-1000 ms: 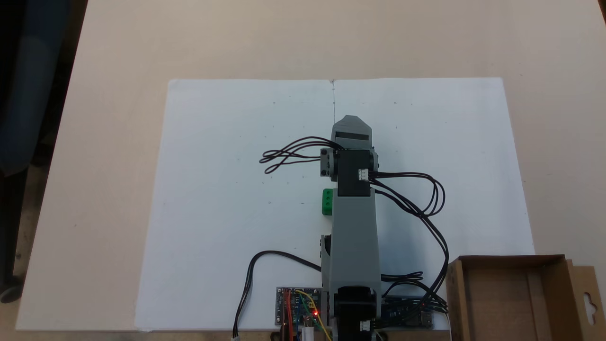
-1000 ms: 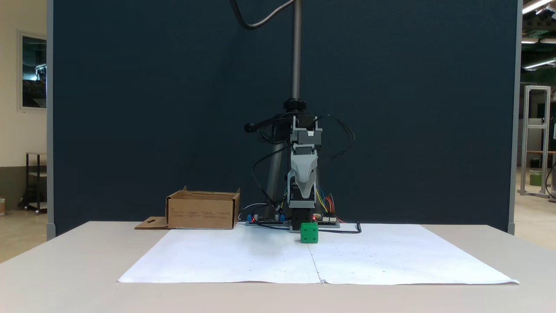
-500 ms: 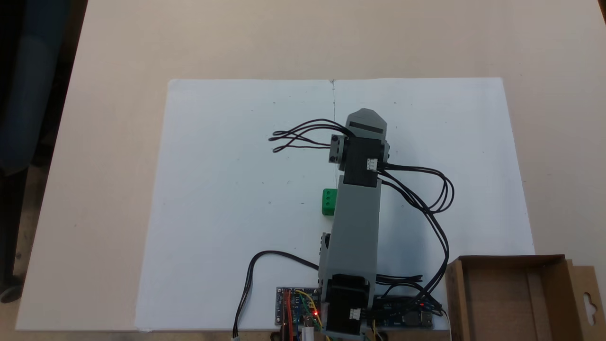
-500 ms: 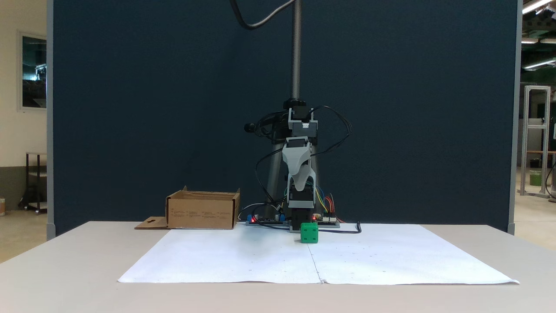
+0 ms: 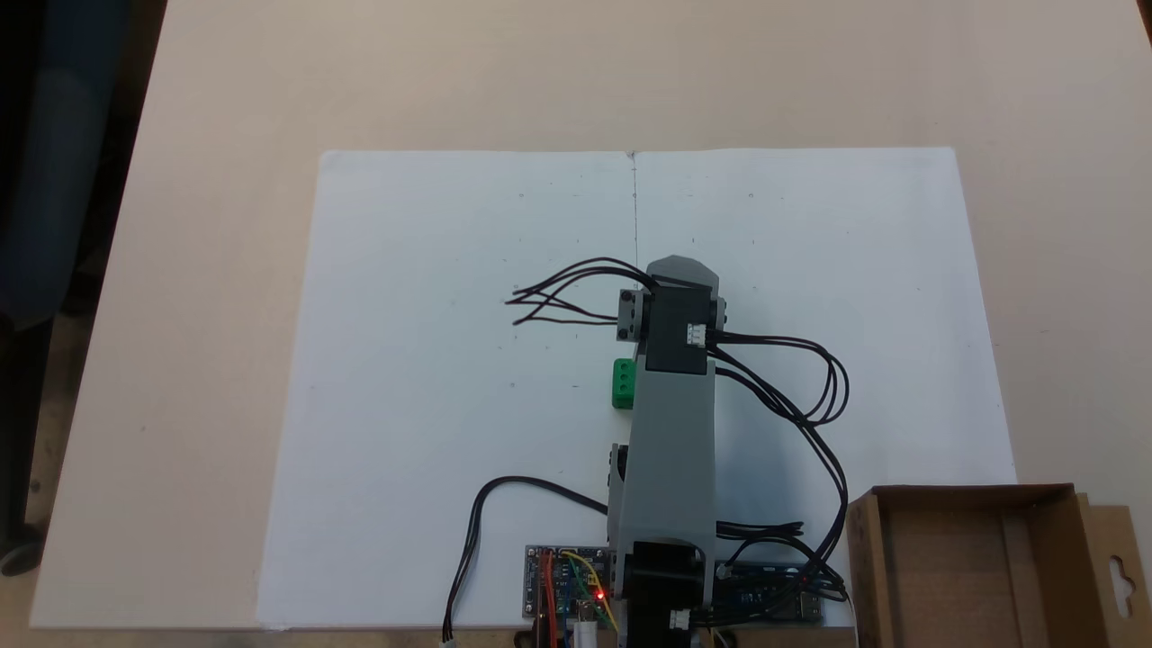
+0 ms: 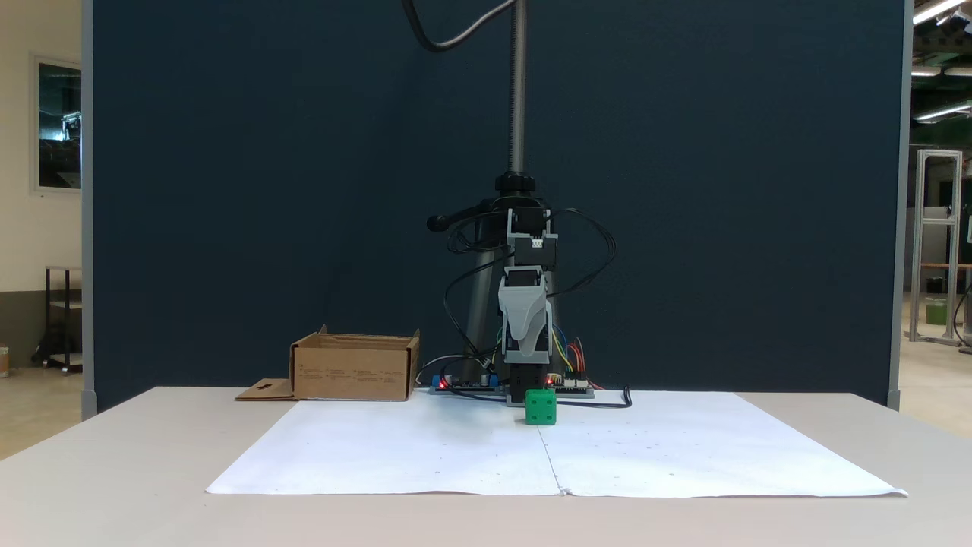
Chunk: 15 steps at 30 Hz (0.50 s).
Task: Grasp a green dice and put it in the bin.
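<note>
The arm (image 5: 670, 432) is seen folded forward from its base at 6 o'clock of a fixed view from above, upper link running toward 12, the wrist block (image 5: 675, 328) bent over so the claw hangs below it. In a fixed view from the front the claw (image 6: 524, 353) is seen pointing down, raised off the paper, with the grey shell facing the camera; the jaws are stacked one behind the other, so whether it is wide or narrow cannot be told. From above the claw tips are hidden under the wrist. The green dice (image 5: 623, 383) (image 6: 541, 406) is sat on the white paper sheet (image 5: 432, 360) (image 6: 425, 456), untouched, just at 9 o'clock of the arm's link seen from above, its right part covered by that link; from the front it is placed below and slightly toward 3 o'clock of the claw, in front of the base. The bin (image 5: 976, 562) is cut off at the 5 o'clock corner of the view from above, its slotted flap (image 5: 1116, 562) at the right edge; from the front the bin (image 6: 354, 368) is at 9 o'clock of the base, well apart from the dice, on the bench (image 5: 225, 108) (image 6: 114, 471). Black cables (image 5: 814, 396) are looped off the wrist; the controller board (image 5: 567, 585) is partly covered by the arm.
</note>
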Tool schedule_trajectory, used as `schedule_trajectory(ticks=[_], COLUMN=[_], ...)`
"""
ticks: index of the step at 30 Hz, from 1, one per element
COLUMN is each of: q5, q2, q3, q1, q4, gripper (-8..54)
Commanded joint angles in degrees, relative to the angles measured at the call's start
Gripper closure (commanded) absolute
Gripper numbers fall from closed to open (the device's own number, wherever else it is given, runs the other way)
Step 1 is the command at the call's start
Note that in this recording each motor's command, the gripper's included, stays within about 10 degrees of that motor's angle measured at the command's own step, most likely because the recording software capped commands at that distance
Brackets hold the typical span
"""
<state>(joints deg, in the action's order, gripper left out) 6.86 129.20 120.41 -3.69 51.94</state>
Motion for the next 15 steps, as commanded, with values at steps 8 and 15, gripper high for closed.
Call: schedule_trajectory(ticks=[8, 15], q5=[0.0, 1.1], q2=[6.9, 6.9], q3=[3.2, 4.0], q1=[4.3, 4.8], q4=[6.6, 9.0], gripper=[3.1, 3.1])
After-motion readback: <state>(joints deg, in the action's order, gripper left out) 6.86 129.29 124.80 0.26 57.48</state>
